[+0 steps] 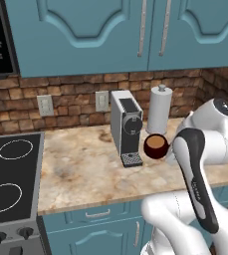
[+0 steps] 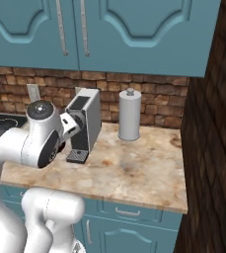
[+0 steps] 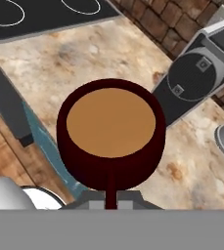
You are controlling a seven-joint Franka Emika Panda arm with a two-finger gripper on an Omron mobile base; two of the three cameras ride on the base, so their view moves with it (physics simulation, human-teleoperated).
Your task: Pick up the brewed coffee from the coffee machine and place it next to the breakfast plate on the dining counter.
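Brewed coffee [image 3: 111,132] against gripper [image 3: 111,200]

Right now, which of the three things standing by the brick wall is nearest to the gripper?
The dark red mug of coffee, right in front of the hand. The grey coffee machine and the white paper-towel roll stand farther off.

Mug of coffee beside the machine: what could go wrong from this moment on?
The mug is full of brown liquid almost to the rim, so a tilt or jerk could spill it. It hangs close beside the coffee machine, with the paper-towel roll behind; a wide swing might clip either. How firmly it is gripped cannot be told.
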